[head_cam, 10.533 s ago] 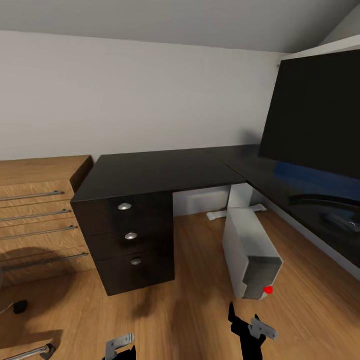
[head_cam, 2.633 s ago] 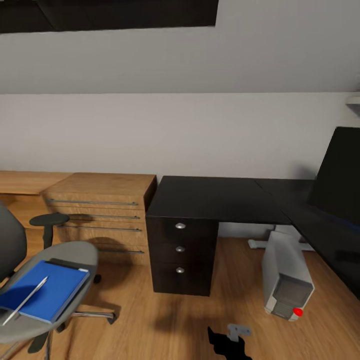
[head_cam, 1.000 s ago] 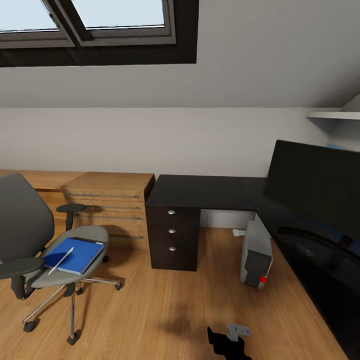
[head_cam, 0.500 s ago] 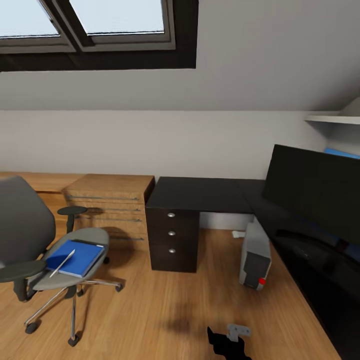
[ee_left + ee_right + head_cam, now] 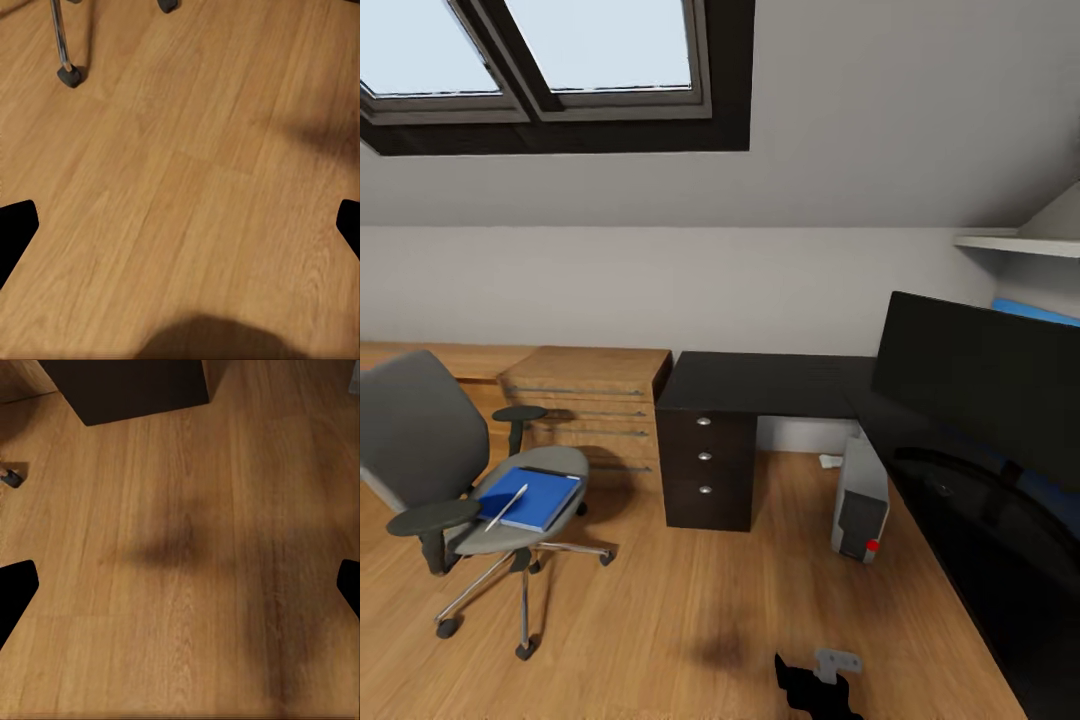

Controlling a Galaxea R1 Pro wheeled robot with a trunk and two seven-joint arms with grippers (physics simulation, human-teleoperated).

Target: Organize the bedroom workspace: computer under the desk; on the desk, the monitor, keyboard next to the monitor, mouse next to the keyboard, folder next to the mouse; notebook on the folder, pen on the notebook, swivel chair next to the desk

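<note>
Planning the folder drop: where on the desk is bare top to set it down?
The desk wing above the drawers, between the wooden cabinet and the monitor, looks bare. The wing under the monitor is crowded by its stand; glare hides the rest.

Head view bright, evenly lit; daylight from skylight (image 5: pixel 550 60) at top left. Render sharp, slight wide-angle stretch at the edges. Glossy desk (image 5: pixel 970 500) mirrors the monitor (image 5: pixel 985 385), soft sheen on its right side. Soft blurry shadow patches on wooden floor (image 5: pixel 690 600), also in both wrist views, which look softer, slightly blurred. No harsh glare.
</note>
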